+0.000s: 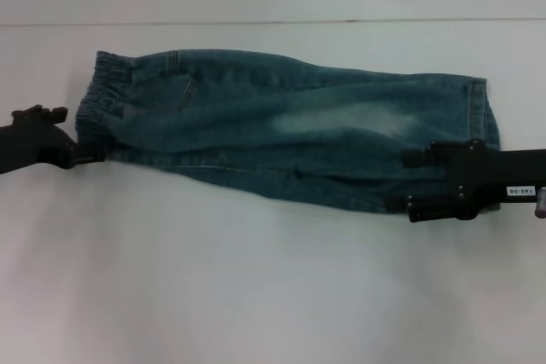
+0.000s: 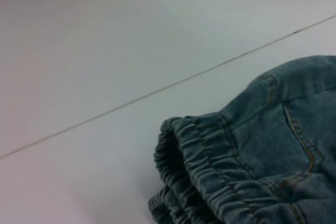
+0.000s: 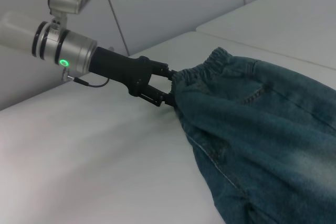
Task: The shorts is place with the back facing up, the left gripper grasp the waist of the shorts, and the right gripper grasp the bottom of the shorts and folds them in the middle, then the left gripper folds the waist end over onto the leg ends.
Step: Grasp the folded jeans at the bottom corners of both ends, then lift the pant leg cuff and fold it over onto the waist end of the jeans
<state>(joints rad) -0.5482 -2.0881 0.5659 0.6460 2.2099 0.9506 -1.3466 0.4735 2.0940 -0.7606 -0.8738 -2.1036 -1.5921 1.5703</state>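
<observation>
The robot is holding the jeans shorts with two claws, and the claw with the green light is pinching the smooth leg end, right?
Not quite. The left end effector, the one with the green light, is open at the waist, the crinkly elastic end of the shorts, as the right wrist view shows. The right end effector is the one at the leg ends.

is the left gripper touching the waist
Touching. The right wrist view shows the left gripper with its open fingers at the waist of the shorts.
</observation>
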